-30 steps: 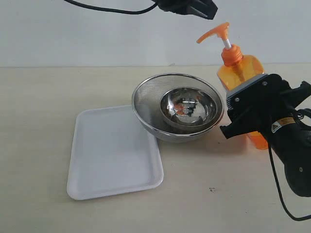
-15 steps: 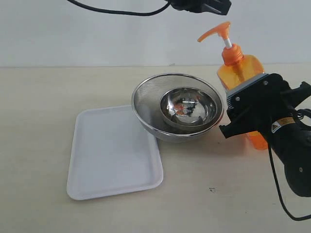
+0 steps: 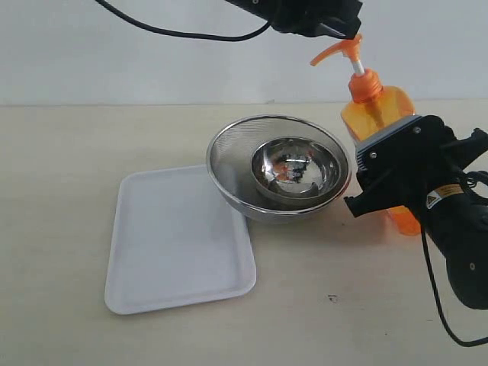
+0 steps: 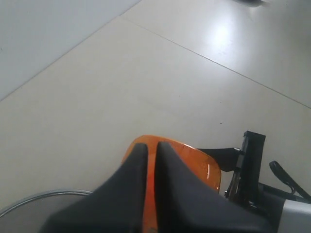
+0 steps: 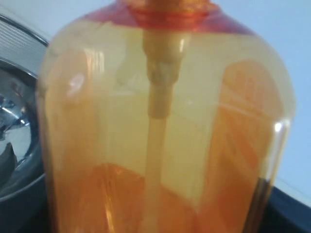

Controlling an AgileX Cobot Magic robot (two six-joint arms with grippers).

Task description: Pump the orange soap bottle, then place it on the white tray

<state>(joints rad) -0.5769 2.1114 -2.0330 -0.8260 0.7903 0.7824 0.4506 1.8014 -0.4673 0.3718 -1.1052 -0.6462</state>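
Orange soap bottle (image 3: pixel 379 114) gripped by right tool (image 3: pixel 387 181); left tool (image 3: pixel 335 21) just over pump (image 3: pixel 340 49).

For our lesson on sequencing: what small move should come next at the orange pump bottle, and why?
Probably the left gripper should press straight down on the orange pump head: its jaws are closed right above it, the white stem is extended, and the right gripper clamps the tall clear orange plastic soap bottle.

mesh bowl (image 3: pixel 229 171) on table (image 3: pixel 61 152) | 1 smaller steel bowl (image 3: pixel 296 169) nested inside it
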